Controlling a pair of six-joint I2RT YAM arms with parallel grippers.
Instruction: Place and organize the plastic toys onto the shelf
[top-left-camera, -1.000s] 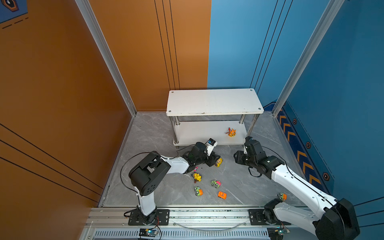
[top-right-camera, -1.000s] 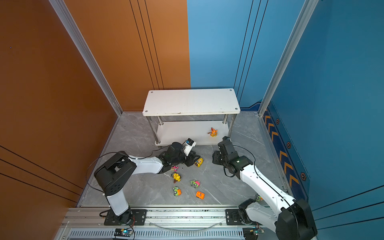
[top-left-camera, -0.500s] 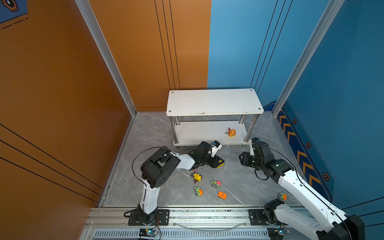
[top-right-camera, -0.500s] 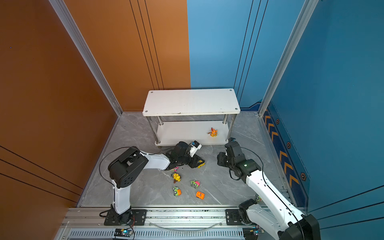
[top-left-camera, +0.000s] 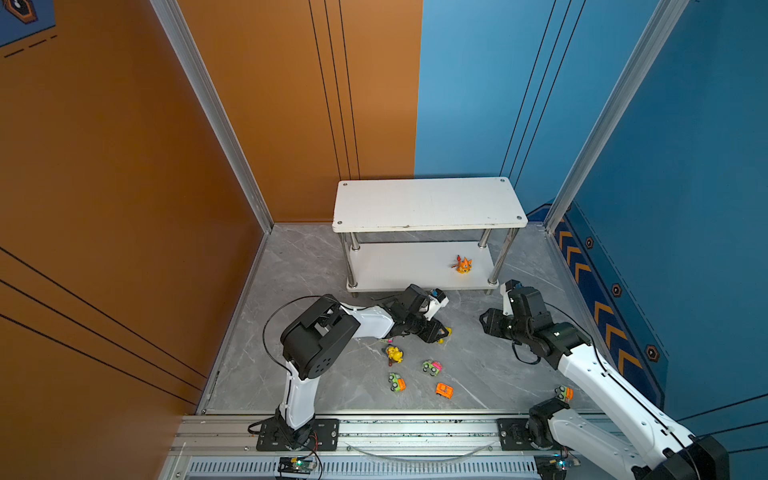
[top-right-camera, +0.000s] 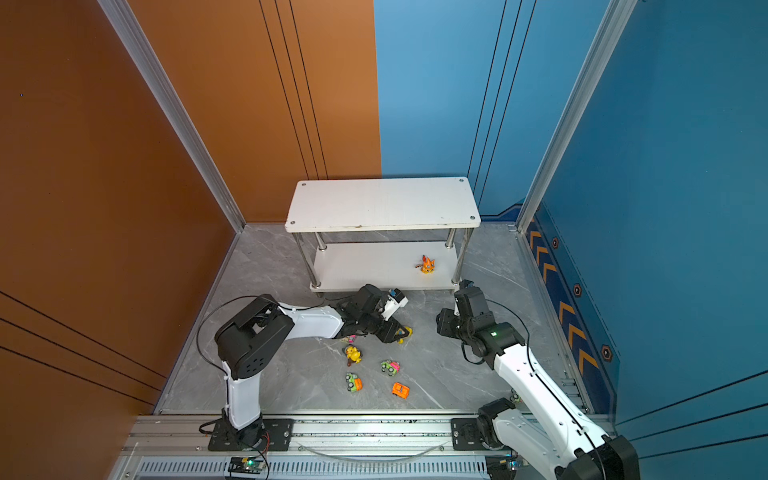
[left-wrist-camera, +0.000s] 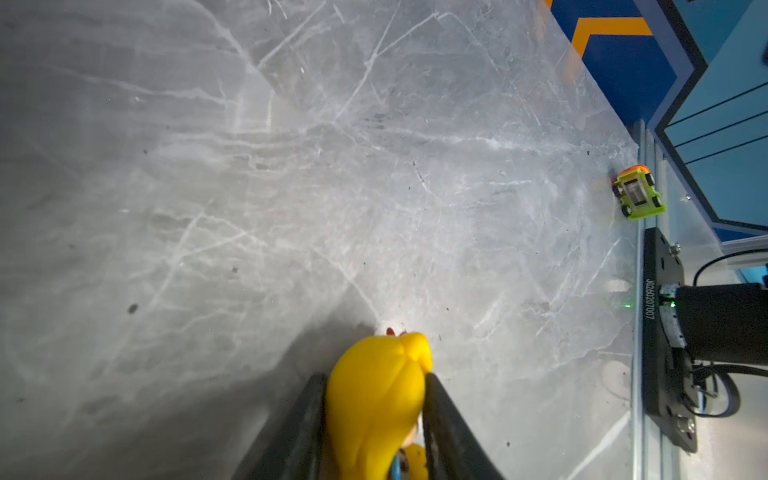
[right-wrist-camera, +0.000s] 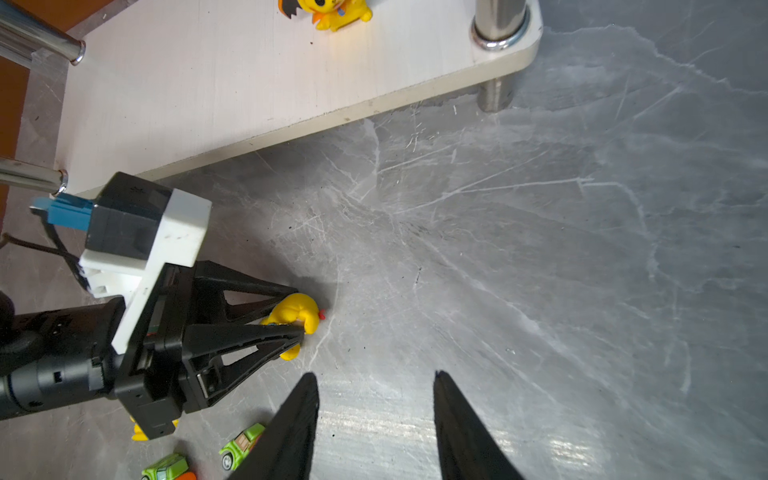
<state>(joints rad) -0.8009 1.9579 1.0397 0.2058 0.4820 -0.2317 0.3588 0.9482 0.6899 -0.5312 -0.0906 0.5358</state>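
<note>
My left gripper (top-left-camera: 439, 332) lies low over the grey floor in front of the shelf (top-left-camera: 428, 203), shut on a yellow figurine (left-wrist-camera: 374, 395); both black fingers press its sides, also visible in the right wrist view (right-wrist-camera: 297, 311). An orange figurine (top-left-camera: 463, 264) stands on the shelf's lower board (top-left-camera: 395, 266). Loose on the floor lie another yellow figurine (top-left-camera: 395, 354), a green-pink car (top-left-camera: 432, 367), a green-orange car (top-left-camera: 397, 382) and an orange car (top-left-camera: 444, 390). My right gripper (right-wrist-camera: 374, 374) hovers open to the right of the left one, with nothing between its fingers.
A green car (top-left-camera: 564, 392) rests on its side by the right arm's base, also in the left wrist view (left-wrist-camera: 638, 193). The chrome shelf leg (right-wrist-camera: 496, 25) stands close to the right gripper. Orange and blue walls enclose the floor; a metal rail (top-left-camera: 415, 428) runs along the front.
The left gripper's fingers have drawn in onto the yellow figurine and shifted slightly right. The right arm has drawn back to the right, away from the shelf front.
</note>
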